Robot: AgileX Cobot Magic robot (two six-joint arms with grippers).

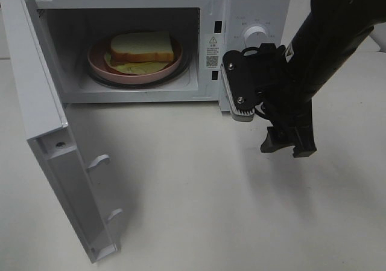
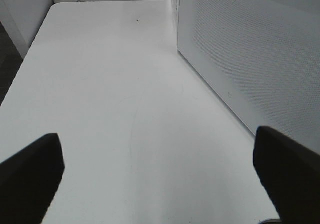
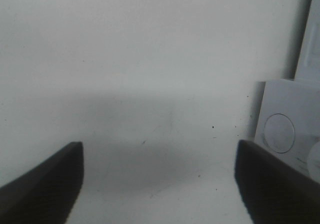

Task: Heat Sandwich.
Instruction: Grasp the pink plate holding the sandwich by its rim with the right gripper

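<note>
Now the right gripper [image 1: 288, 145], matte black jaws spread and empty, hangs before the microwave's [image 1: 253, 5] dial panel. The sandwich [image 1: 142, 46], soft white bread over lettuce, lies long side across the cavity on a glossy pink plate [image 1: 96, 63], leftward of that gripper. The left gripper [image 2: 160, 184], likewise spread, seems nearer the open door [image 1: 66, 180].

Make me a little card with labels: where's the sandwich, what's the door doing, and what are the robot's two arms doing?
Sandwich: on the pink plate, inside the microwave
Door: swung wide open
Left end effector: open, holding nothing, beside the microwave's side wall
Right end effector: open, holding nothing, outside the microwave
</note>
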